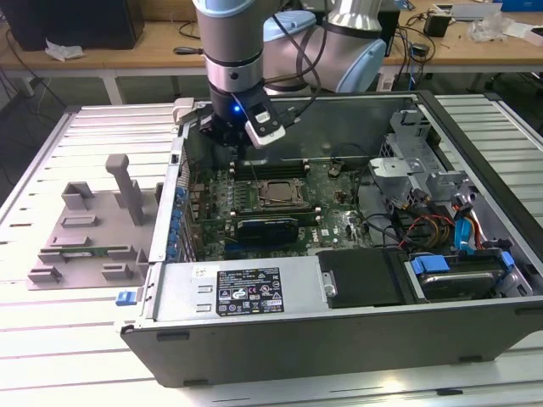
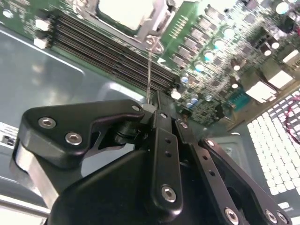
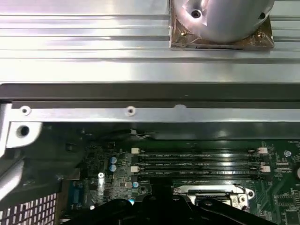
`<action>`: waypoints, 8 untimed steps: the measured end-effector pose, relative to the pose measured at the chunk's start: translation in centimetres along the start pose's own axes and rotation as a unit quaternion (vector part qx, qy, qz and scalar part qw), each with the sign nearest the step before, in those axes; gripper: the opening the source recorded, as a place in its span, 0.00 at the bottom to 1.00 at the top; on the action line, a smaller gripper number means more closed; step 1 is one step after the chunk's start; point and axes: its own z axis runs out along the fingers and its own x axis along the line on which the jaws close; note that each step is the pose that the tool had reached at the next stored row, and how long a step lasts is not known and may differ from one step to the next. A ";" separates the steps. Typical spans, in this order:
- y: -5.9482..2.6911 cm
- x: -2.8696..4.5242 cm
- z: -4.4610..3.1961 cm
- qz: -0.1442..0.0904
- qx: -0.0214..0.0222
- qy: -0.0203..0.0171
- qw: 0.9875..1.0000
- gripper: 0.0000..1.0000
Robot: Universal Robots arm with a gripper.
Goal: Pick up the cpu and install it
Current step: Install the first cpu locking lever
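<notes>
Cpu (image 2: pixel 123 10) in its socket (image 2: pixel 158 23) beside memory slots (image 2: pixel 108 47), hand (image 2: pixel 152 108) clenched on thin lever (image 2: pixel 149 70)

The hand (image 2: pixel 154 108) is matt black, its smooth links studded with bright steel screw heads. Under it, the motherboard (image 1: pixel 335 212) is glossy green, with black plastic memory slots (image 3: pixel 197 161). A thin bare-metal wire lever (image 2: pixel 149 70) glints just beside the hand. Around the hand, the computer case (image 1: pixel 339 339) is dull grey sheet metal. Beyond it, the desk (image 1: pixel 51 356) is ribbed aluminium with a brushed sheen. Well apart from the hand lies a matt grey plastic fixture (image 1: pixel 85 246).
</notes>
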 end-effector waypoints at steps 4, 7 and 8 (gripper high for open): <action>-0.01 -1.42 0.00 0.000 0.000 0.001 1.000 0.11; -0.01 -2.21 0.01 0.000 0.000 0.001 1.000 0.11; -0.01 -2.34 0.00 0.000 0.000 0.001 1.000 0.11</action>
